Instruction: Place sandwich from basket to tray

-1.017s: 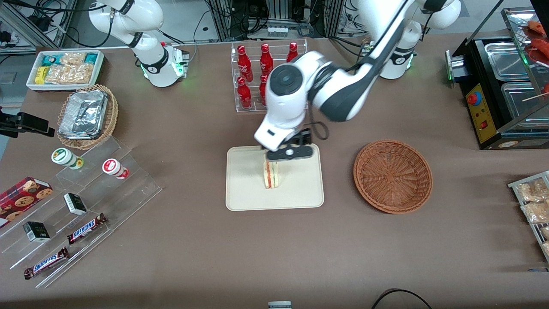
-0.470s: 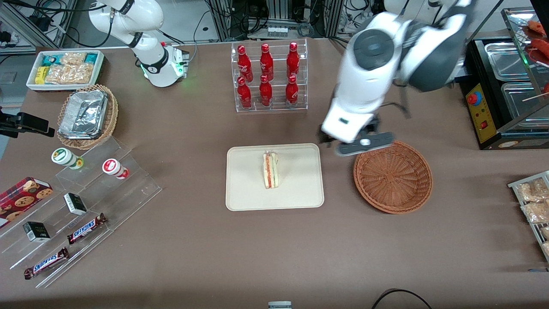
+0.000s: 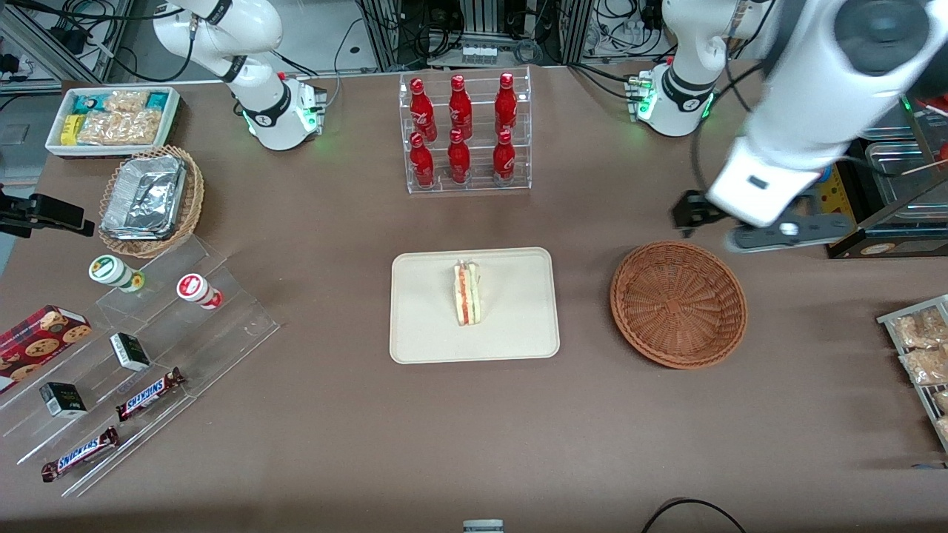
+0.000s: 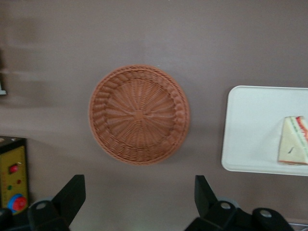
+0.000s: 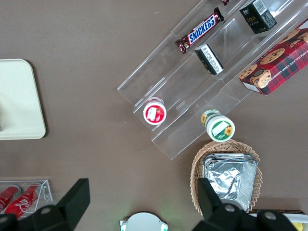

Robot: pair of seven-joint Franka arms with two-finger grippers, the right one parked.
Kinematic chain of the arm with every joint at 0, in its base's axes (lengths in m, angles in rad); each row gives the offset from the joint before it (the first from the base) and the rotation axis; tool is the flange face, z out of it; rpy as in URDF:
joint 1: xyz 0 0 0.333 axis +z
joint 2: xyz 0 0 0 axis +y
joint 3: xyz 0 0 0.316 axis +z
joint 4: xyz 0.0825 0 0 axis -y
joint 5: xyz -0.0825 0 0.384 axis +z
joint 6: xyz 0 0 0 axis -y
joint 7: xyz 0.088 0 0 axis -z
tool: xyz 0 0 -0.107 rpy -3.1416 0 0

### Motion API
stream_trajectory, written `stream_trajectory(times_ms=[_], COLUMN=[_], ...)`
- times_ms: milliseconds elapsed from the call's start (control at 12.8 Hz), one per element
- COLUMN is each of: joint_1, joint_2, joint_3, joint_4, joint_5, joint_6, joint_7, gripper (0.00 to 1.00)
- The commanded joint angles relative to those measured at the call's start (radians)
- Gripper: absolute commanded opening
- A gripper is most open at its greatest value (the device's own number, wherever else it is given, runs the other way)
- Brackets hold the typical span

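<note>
The sandwich (image 3: 467, 294), a white wedge with orange-pink and green layers, lies on the cream tray (image 3: 518, 333) in the middle of the table; both also show in the left wrist view, the sandwich (image 4: 294, 147) on the tray (image 4: 250, 130). The reddish-brown wicker basket (image 3: 678, 303) (image 4: 139, 114) holds nothing and sits beside the tray toward the working arm's end. My left gripper (image 3: 785, 235) (image 4: 139, 197) is open and holds nothing. It hangs high above the table, just farther from the front camera than the basket.
A clear rack of red bottles (image 3: 463, 133) stands farther from the front camera than the tray. A black appliance with a red button (image 3: 837, 185) stands close to the gripper. Snack packets (image 3: 918, 348) lie at the working arm's end. Acrylic steps with snacks (image 3: 141, 348) lie toward the parked arm's end.
My gripper rose from above the sandwich on the tray and swung away over the basket's rim toward the working arm's end. The sandwich stays on the tray.
</note>
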Motion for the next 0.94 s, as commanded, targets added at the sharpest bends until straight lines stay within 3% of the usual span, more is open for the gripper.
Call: stream_trajectory(times_ms=[0,548,704,861], joint_1=[0.088,0.213,0.213,0.137], joint_2=[-0.041,-0.084,-0.109,-0.122], joint_3=[-0.013,-0.012,-0.007,0.081], joint_4=[-0.032,-0.061,-0.071,-0.075], joint_5=[-0.022,-0.037,-0.075,-0.085], joint_6=[-0.023,-0.042,-0.043,-0.043], joint_7=[0.146,0.335,0.338,0.342], gripper=[1.0,1.0,1.0,1.0])
